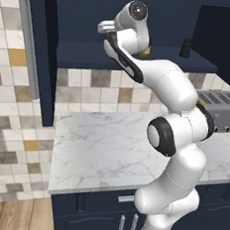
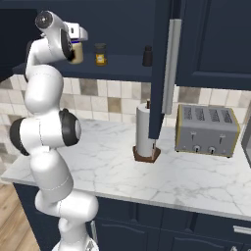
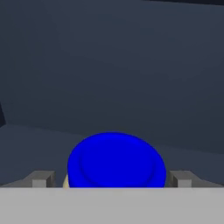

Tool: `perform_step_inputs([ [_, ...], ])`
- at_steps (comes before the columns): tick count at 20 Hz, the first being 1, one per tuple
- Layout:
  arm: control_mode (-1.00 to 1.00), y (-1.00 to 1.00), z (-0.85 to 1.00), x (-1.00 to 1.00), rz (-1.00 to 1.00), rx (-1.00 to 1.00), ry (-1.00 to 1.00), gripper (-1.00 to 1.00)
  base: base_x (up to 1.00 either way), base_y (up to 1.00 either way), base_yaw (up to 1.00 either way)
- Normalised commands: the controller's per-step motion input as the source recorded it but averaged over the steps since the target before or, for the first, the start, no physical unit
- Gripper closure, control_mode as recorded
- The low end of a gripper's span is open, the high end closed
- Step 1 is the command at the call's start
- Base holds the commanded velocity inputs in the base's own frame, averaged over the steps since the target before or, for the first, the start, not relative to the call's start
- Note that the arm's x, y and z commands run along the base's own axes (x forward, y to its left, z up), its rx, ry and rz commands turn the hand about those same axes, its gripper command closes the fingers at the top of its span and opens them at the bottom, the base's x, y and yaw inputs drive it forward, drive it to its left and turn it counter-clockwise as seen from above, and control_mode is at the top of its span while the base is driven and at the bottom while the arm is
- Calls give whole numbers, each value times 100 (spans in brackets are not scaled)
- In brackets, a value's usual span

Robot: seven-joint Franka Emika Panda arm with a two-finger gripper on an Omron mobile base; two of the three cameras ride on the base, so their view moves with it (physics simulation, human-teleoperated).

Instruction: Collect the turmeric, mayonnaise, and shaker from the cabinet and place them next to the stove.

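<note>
The mayonnaise [image 3: 116,159] stands on the shelf of the open cabinet [image 2: 122,68], its bright blue lid between my two fingertips with a small gap on each side. My gripper [image 3: 111,178] is open and straddles the jar from the front. From the right base view, the hand [image 2: 76,33] reaches into the left end of the cabinet, over the mayonnaise [image 2: 76,54]. The turmeric [image 2: 100,55] stands just to its right, and the black shaker [image 2: 147,56] further right by the door. The stove is out of view.
The cabinet's door [image 2: 164,63] hangs open with its silver handle [image 2: 170,63] toward me. Below lies a marble counter [image 2: 196,181] with a paper towel roll [image 2: 145,132] and a silver toaster [image 2: 207,130]. Navy drawers run under the counter.
</note>
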Motion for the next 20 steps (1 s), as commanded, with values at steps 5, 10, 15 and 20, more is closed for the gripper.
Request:
perform_step_inputs([
  [5, -100, 0, -4, 0, 0, 0, 5, -100, 0, 0, 0],
  [10, -100, 2, -17, 7, 0, -1, 9, -100, 0, 0, 0],
  [15, -100, 0, -9, 8, 0, 0, 8, -100, 0, 0, 0],
  [20, -100, 0, 0, 1, 0, 0, 8, -100, 0, 0, 0],
])
